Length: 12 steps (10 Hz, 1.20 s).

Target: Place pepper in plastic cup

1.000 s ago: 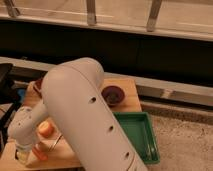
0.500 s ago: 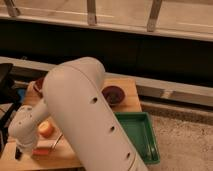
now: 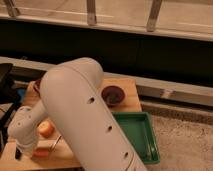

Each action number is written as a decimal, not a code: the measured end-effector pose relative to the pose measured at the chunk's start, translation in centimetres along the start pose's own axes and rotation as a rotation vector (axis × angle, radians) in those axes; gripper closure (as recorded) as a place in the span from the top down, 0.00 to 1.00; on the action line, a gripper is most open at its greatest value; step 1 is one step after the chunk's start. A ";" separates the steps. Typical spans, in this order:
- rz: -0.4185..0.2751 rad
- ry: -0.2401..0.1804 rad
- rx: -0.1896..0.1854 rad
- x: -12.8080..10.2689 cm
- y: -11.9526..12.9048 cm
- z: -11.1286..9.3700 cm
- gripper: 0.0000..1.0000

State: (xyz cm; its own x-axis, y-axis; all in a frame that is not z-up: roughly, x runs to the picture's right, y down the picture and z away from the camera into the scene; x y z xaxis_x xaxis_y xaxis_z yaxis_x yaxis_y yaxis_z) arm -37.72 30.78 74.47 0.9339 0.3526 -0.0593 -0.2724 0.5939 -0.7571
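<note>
The gripper [image 3: 20, 151] is low at 8 o'clock in the view, down on the wooden surface [image 3: 130, 96], with its fingers drawn together. The red-orange pepper [image 3: 42, 152] lies just beside it at its 3 o'clock; whether the fingers pinch it cannot be told. A round orange fruit [image 3: 46, 128] sits near the pepper at 12 o'clock. The big white arm [image 3: 85, 120] fills the middle. Beyond it are a dark maroon bowl [image 3: 113, 94] and, at 4 o'clock, a green tray [image 3: 150, 146].
</note>
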 end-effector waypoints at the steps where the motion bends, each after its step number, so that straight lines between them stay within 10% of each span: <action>1: -0.003 -0.021 0.012 -0.1 -0.5 -1.1 0.00; 8: -0.019 -0.254 0.077 -0.6 -8.9 -16.1 0.00; 12: 0.042 -0.389 0.078 2.0 -15.3 -20.8 0.00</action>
State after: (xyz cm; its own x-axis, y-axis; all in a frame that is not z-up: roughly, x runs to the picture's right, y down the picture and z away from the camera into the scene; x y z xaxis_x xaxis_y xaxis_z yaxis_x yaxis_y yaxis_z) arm -26.82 7.39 72.45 0.7678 0.6169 0.1729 -0.3395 0.6207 -0.7067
